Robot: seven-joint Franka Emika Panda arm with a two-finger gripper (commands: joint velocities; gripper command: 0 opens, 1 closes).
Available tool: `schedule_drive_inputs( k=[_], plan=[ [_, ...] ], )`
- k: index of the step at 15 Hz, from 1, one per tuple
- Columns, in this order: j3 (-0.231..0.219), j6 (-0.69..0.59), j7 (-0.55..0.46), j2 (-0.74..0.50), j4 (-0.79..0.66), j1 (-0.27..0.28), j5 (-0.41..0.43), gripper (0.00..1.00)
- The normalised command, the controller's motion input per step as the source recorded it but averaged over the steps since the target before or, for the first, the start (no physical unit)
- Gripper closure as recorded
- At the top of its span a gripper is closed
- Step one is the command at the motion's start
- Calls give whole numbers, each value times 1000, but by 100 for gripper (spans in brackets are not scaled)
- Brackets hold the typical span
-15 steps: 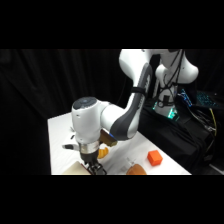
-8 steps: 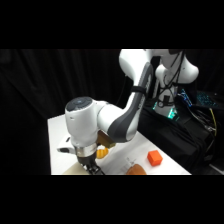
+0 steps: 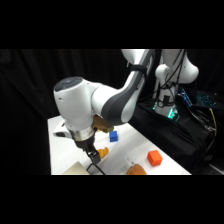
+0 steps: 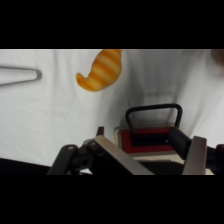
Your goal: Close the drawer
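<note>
In the wrist view the drawer [image 4: 148, 139] shows its red-orange front panel and black wire loop handle [image 4: 152, 116] just beyond my fingers. My gripper [image 4: 155, 152] is open, its two fingers standing apart on either side of the drawer's front. In the side view my gripper [image 3: 94, 163] reaches down at the picture's lower edge, right beside the light-wood drawer [image 3: 75, 169], most of which is cut off there.
A striped orange croissant toy [image 4: 101, 70] lies past the drawer, and metal tongs [image 4: 19, 76] lie at the left. The side view shows a blue cube [image 3: 114, 136], an orange cube [image 3: 154, 158] and another orange piece [image 3: 136, 170] on the white table [image 3: 65, 150].
The arm's wrist has swung left and toward the camera, bringing my gripper higher over the drawer at the table's front.
</note>
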Motion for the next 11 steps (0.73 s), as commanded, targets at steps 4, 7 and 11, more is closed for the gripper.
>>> schedule_drive_inputs(
  k=[4,7,11],
  plan=[
    [28,-272,44,-592,-394,-52,36,0],
    [55,-207,57,-573,-420,-68,92,0],
    [27,-210,177,-458,-369,-34,27,0]
  ],
)
